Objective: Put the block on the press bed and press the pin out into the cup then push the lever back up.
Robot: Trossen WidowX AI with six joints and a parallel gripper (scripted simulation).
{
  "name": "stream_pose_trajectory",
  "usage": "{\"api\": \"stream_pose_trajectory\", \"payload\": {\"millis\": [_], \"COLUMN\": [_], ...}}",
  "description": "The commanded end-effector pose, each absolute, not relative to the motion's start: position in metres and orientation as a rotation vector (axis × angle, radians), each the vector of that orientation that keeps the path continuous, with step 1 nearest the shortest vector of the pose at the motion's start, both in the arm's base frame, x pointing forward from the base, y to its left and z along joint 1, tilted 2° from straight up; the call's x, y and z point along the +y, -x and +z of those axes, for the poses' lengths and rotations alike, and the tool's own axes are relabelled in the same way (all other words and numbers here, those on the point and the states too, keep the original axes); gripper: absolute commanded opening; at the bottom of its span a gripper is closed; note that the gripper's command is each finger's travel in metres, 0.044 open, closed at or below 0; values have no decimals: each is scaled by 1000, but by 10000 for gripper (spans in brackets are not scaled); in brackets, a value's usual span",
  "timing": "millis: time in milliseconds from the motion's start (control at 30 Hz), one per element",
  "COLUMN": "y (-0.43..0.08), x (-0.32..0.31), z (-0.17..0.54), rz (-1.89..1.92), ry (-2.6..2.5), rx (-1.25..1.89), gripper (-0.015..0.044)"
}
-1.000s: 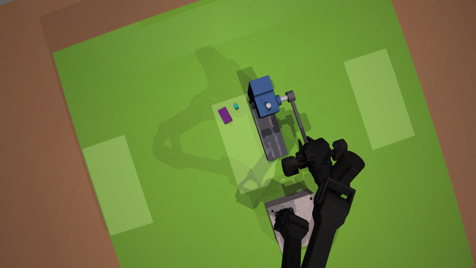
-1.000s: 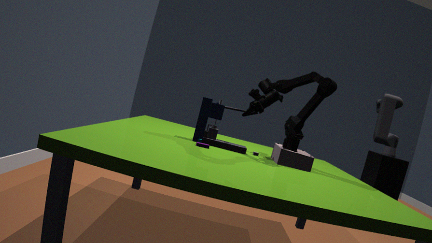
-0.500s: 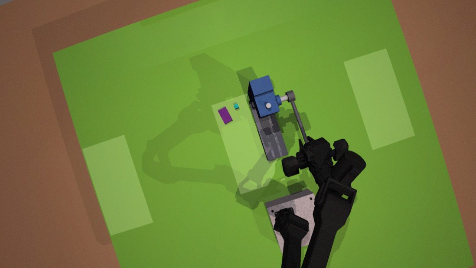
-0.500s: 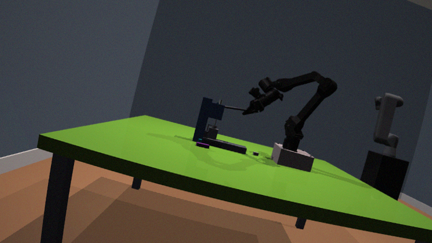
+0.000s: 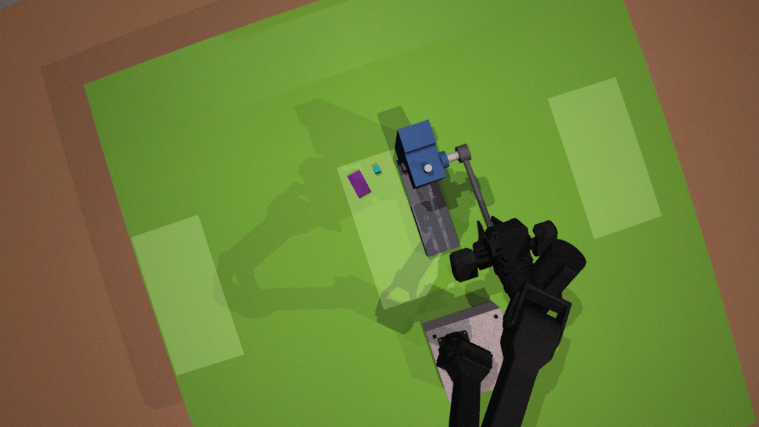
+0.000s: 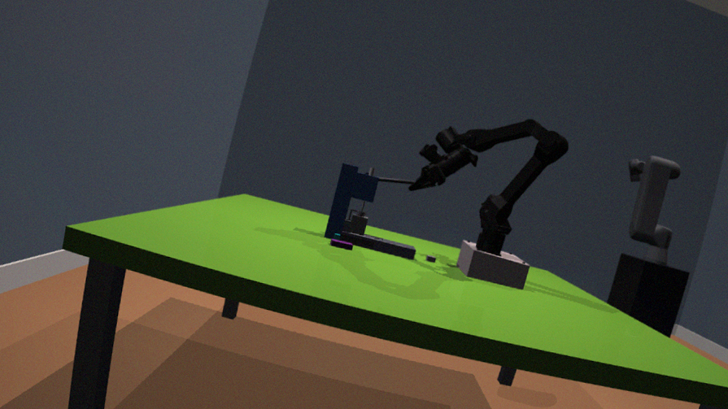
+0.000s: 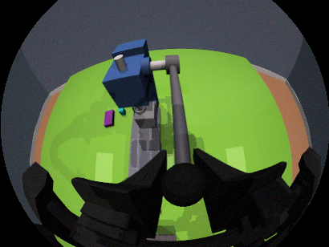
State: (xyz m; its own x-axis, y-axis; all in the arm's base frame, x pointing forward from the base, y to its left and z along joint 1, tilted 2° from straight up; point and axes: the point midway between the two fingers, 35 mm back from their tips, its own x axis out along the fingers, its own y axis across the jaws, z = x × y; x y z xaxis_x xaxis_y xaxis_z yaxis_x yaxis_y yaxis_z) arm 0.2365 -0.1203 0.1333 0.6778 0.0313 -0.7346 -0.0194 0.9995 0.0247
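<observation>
- The task's block (image 6: 357, 223) (image 7: 145, 117) is seen as a small, grey, box-shaped piece, seated upright on the dark press bed (image 5: 437, 233) (image 6: 389, 247) (image 7: 138, 162), below the head of the blue press (image 5: 419, 143) (image 6: 341, 200) (image 7: 128, 82).
- A round, ring-like detail is shown at its top in the wrist view; whether the pin is in it cannot be told.
- From above, the block is hidden by the press head.
- The grey lever (image 5: 478, 191) (image 6: 395, 180) (image 7: 180, 112) is clamped near its knobbed end by the gripper (image 5: 488, 224) (image 6: 414, 187) (image 7: 180, 153), and is held nearly level.
- A flat purple piece (image 5: 359, 184) (image 6: 341, 243) (image 7: 109, 118) and a tiny cyan cube (image 5: 377, 168) (image 6: 336, 234) (image 7: 122, 111) are set near the bed.
- The table (image 5: 265, 68) (image 6: 282, 280) (image 7: 225, 100) is coloured bright green, marked by pale patches and arm shadows, and carried on dark legs.
- The room is enclosed by blue-grey walls (image 6: 470, 46) and floored in orange-brown (image 6: 278, 399).
- Behind, a grey arm (image 6: 650, 203) is mounted on a black stand (image 6: 645, 293).
</observation>
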Motion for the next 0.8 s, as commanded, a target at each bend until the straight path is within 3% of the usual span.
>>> {"api": "stream_pose_trajectory", "payload": {"millis": [0,767], "y": [-240,-251], "x": [-121,-121], "z": [148,178], "rz": [27,27], "ry": [-7,-7], "rx": [803,803], "gripper": [0,0]}}
